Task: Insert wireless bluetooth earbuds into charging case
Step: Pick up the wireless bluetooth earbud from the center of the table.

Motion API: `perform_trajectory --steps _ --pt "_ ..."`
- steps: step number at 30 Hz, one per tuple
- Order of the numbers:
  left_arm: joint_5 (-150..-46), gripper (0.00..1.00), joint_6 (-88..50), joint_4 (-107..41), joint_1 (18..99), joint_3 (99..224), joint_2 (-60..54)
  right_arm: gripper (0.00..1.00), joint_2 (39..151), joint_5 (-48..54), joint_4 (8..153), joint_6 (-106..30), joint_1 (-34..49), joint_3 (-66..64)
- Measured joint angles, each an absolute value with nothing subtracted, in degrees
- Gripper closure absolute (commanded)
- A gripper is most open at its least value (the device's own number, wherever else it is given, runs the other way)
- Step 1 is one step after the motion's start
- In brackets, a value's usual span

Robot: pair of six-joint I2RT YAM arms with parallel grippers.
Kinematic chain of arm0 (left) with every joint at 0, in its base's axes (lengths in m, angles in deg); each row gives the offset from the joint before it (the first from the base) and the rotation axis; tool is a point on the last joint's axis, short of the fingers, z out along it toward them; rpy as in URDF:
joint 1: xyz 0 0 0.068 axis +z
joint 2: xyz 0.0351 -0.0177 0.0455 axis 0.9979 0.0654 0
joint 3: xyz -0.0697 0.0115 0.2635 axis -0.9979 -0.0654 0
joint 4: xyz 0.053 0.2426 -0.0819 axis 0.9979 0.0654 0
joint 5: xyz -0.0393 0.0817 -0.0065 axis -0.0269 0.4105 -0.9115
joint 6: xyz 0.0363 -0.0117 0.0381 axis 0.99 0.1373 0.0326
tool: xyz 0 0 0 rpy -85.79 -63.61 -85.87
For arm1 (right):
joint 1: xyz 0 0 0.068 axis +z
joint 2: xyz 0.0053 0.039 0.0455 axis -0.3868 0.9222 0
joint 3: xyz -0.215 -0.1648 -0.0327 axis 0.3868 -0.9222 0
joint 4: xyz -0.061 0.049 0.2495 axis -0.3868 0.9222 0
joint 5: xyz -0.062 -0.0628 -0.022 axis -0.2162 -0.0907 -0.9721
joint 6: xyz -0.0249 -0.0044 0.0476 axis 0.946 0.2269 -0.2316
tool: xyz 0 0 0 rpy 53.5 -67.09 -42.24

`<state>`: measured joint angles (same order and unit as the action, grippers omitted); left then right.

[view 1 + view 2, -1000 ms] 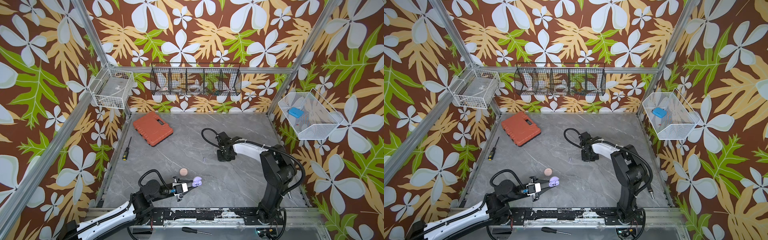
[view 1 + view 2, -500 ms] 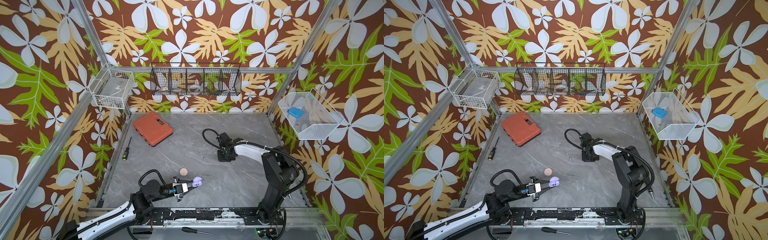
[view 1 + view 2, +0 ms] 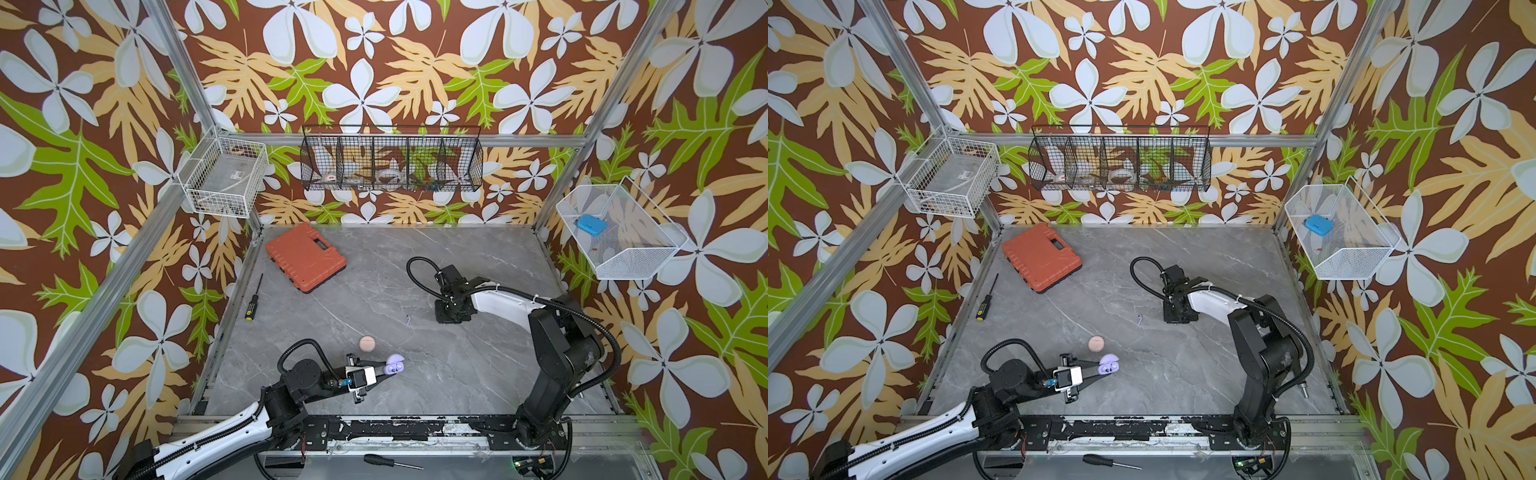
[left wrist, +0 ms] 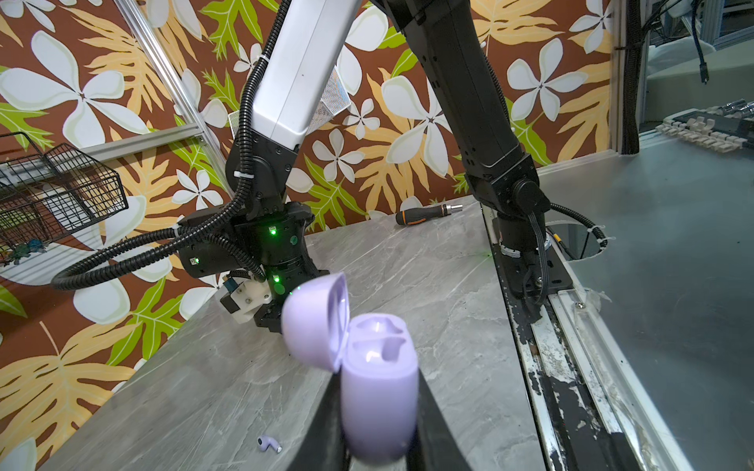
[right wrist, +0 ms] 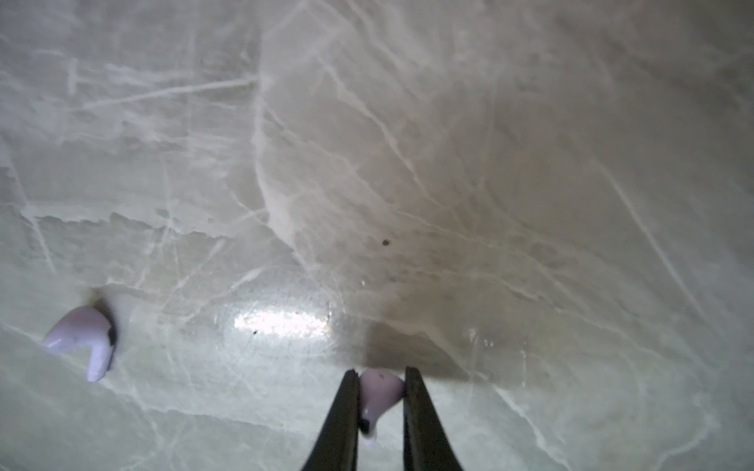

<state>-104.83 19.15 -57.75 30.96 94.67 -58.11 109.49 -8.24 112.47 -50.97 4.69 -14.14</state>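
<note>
The open lavender case (image 4: 379, 401), blurred near the lens, is clamped in the left gripper (image 4: 376, 379). A loose lavender earbud (image 5: 83, 338) is seen on bare table (image 5: 489, 163), well clear of edges; a second earbud (image 5: 379, 393), half hidden, is pinched by the right gripper (image 5: 381, 373).

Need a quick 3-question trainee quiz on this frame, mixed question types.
1. True or false: the lavender case in the left claw has its lid shut.
2. What does the right claw pinch? A) a bolt B) a lavender earbud C) a battery
3. Fill in: a second lavender earbud lies loose on the ____.
Key: 1 false; 2 B; 3 table.
</note>
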Motion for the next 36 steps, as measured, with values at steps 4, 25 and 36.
perform_trajectory --steps 4,25,36 --pt "-104.83 1.0 19.12 -57.67 30.96 94.67 -58.0 0.83 108.62 -7.25 112.03 -51.02 4.71 -14.91" --pt "-101.92 1.0 18.01 -58.74 30.59 95.41 -53.61 0.83 96.22 4.72 103.9 -53.77 6.22 -27.26" --pt "-93.07 1.0 14.64 -61.03 30.59 96.55 -48.34 0.82 85.95 5.4 102.68 -55.32 10.24 -28.88"
